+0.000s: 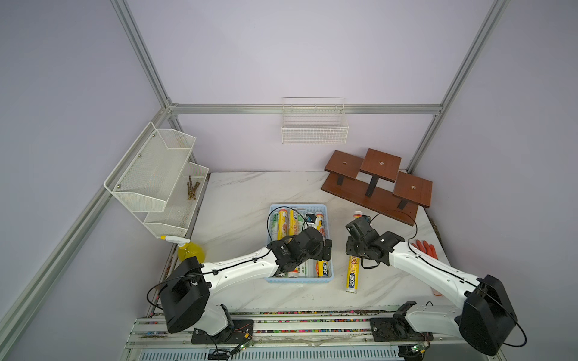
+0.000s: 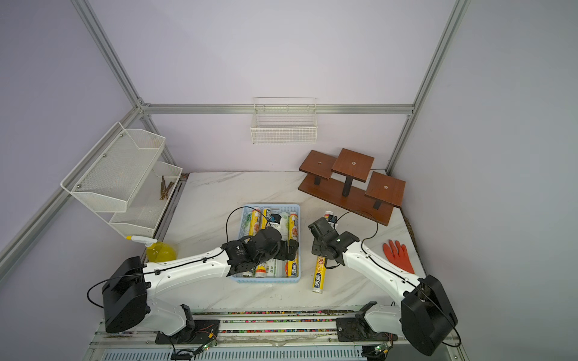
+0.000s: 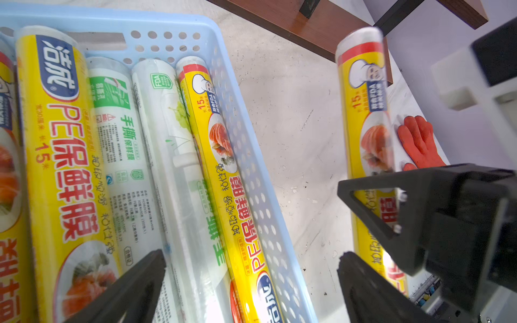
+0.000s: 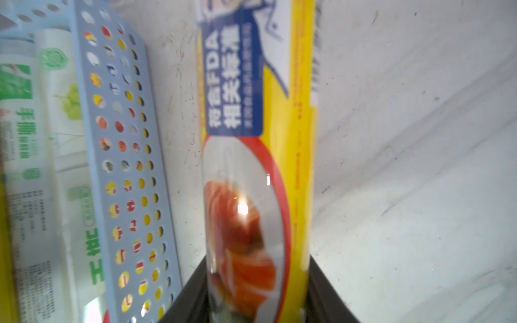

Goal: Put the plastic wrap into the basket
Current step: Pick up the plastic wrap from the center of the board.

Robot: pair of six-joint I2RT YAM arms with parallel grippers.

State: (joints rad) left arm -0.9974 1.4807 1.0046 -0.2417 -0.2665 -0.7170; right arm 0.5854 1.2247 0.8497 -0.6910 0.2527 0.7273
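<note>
The light-blue basket (image 1: 298, 280) (image 2: 266, 280) sits mid-table with several rolls of plastic wrap (image 1: 283, 222) (image 3: 64, 156) lying side by side in it, some yellow, some white with green print. One more yellow roll (image 1: 352, 275) (image 2: 319, 275) (image 3: 363, 112) (image 4: 251, 139) is held lengthwise above the table just right of the basket. My right gripper (image 1: 355, 248) (image 4: 257, 279) is shut on that roll, a jaw pressed on each side. My left gripper (image 1: 327, 250) (image 3: 251, 257) hangs open over the basket's right wall (image 3: 246, 145), holding nothing.
An orange glove (image 1: 425, 248) lies at the right table edge. A brown wooden stand (image 1: 375, 184) fills the back right. A white mesh rack (image 1: 156, 178) and a yellow spray bottle (image 1: 190, 251) are on the left, and a white wire basket (image 1: 314, 125) hangs on the back wall.
</note>
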